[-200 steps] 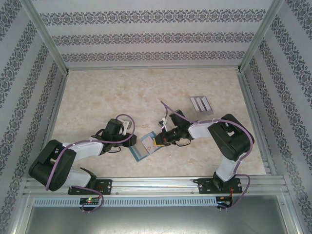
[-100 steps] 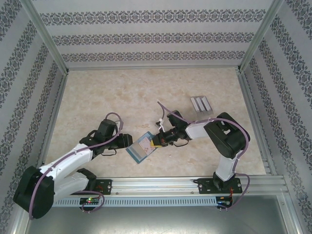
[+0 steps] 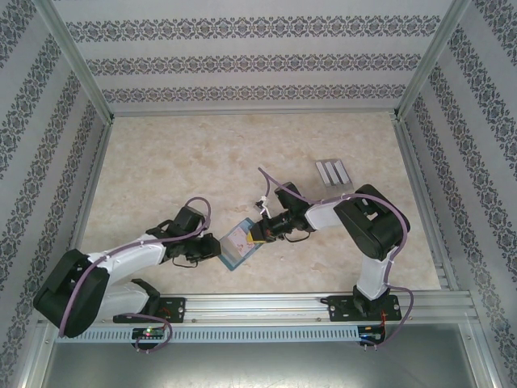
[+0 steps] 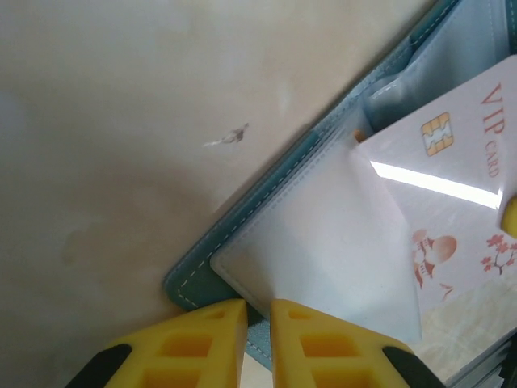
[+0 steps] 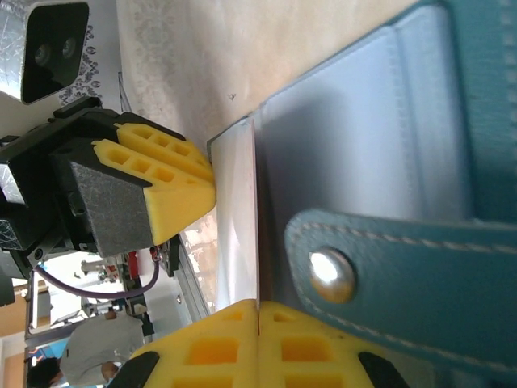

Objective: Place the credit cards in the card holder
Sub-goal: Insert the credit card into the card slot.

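Note:
The card holder, a teal wallet, lies open on the table between both arms. My left gripper has its yellow fingers nearly together on the wallet's teal corner edge. A pale credit card marked VIP, with a gold chip, lies over the wallet, its lower left corner behind the clear pocket. My right gripper is shut on that card's thin edge, beside the wallet's strap and silver snap. From above, the left gripper and right gripper flank the wallet.
A grey ridged three-slot rack stands at the back right of the marble-patterned table. Patterned walls and metal frame rails enclose the table. The left gripper's fingers sit close to the card's far end in the right wrist view.
My left arm swung in to the wallet's left corner and its jaws narrowed onto the edge. The right gripper, still holding the card, shifted slightly left over the wallet.

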You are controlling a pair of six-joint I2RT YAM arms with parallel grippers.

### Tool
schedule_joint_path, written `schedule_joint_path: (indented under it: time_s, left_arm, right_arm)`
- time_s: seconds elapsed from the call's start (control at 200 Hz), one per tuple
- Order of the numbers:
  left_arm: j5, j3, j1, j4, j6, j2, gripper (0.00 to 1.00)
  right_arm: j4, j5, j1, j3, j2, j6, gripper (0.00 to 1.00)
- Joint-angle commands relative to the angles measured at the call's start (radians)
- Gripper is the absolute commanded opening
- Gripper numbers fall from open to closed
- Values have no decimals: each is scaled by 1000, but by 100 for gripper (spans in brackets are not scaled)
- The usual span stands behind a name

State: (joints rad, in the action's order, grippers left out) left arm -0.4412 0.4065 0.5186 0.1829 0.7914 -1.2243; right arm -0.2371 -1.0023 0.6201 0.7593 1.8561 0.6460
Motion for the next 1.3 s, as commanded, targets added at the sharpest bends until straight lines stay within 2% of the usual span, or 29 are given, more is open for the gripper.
schedule_joint_path:
  time_s: [0.0,0.345,0.51,1.034,1.294]
  left_arm:
    - [67,-4,16,12,10,-56,17]
    - [169,47,16,114,-63,-60,16]
    - [147,48,13,99,-72,-89,15]
    - [200,73,13,148,-90,-128,5]
    - [195,69,13,125,-69,-116,5]
  right_arm:
    - [-1,-44,16,23,9,-47,0]
    - [16,-46,3,28,24,-29,0]
    - [44,-75,-12,45,46,-54,2]
    - [-9,-51,-50,53,94,-27,1]
    - [-18,-54,-7,56,89,5,3]
